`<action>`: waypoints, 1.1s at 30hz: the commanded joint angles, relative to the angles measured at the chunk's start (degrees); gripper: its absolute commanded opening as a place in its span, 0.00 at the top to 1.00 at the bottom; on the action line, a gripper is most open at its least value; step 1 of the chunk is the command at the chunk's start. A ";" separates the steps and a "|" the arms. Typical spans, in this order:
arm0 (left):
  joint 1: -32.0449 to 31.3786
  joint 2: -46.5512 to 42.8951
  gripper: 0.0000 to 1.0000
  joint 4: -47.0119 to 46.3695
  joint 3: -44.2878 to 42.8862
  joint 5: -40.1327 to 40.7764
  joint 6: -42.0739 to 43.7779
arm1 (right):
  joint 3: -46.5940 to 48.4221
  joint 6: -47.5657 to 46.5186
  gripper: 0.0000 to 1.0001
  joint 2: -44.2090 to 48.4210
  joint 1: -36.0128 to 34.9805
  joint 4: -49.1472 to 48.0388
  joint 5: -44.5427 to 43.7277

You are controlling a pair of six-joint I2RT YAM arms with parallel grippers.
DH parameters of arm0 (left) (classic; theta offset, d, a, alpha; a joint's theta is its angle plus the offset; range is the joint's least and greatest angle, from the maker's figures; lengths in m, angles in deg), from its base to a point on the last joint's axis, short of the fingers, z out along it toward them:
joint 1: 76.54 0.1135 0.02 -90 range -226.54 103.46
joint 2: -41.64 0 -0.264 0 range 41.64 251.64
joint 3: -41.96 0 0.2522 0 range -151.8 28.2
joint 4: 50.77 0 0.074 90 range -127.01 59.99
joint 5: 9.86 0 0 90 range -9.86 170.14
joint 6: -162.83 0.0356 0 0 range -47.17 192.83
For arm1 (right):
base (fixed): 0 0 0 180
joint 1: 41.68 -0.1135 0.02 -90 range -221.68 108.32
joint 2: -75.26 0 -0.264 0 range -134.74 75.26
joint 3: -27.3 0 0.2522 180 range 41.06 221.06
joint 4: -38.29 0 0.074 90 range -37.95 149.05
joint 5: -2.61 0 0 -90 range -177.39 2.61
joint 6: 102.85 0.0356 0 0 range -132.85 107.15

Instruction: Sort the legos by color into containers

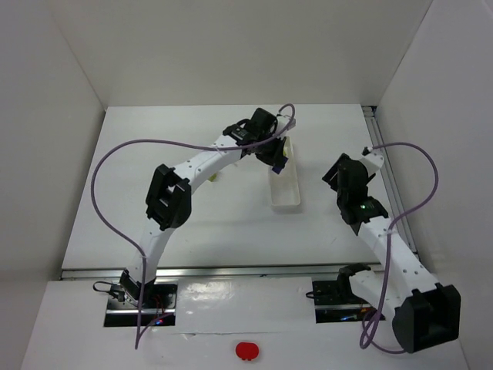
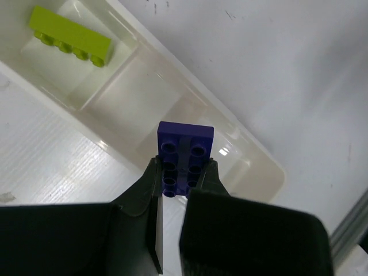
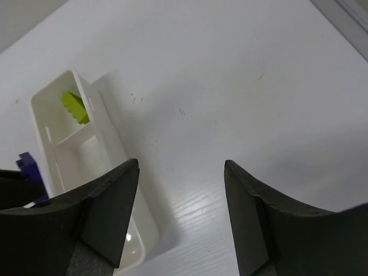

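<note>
My left gripper [image 2: 184, 172] is shut on the dark purple-blue lego [image 2: 185, 150] and holds it just above the long white tray [image 2: 270, 169], near the divider between the middle compartment and the empty end compartment. The yellow-green lego [image 2: 70, 43] lies in the other end compartment. In the top view the left gripper [image 1: 275, 158] hangs over the tray's [image 1: 286, 196] far half. My right gripper [image 3: 181, 213] is open and empty over bare table to the right of the tray [image 3: 112, 141]; that view also shows the yellow-green lego [image 3: 75, 107] and the purple-blue one [image 3: 27, 167]. I cannot make out the cream-white lego.
White walls enclose the table on the left, back and right. A metal rail [image 1: 385, 166] runs along the table's right edge, close to the right gripper [image 1: 339, 176]. A purple cable [image 1: 115, 166] loops off the left arm. A small pale object [image 1: 213, 177] lies beside the left forearm.
</note>
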 commanded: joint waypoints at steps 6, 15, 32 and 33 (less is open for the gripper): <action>-0.76 8.14 1.00 -0.68 -9.67 6.79 3.89 | -3.08 4.51 0.30 10.85 0.34 7.29 -9.33; -0.76 7.46 0.28 -1.20 -10.99 5.04 2.84 | -2.56 3.36 0.29 8.93 0.34 7.13 -8.03; 7.75 -16.09 0.00 6.79 13.43 23.49 2.04 | -1.50 1.69 0.29 3.03 0.87 -0.16 0.49; 8.63 -16.10 0.00 6.80 14.49 22.71 1.52 | -1.50 1.69 0.29 2.51 0.87 -0.17 1.37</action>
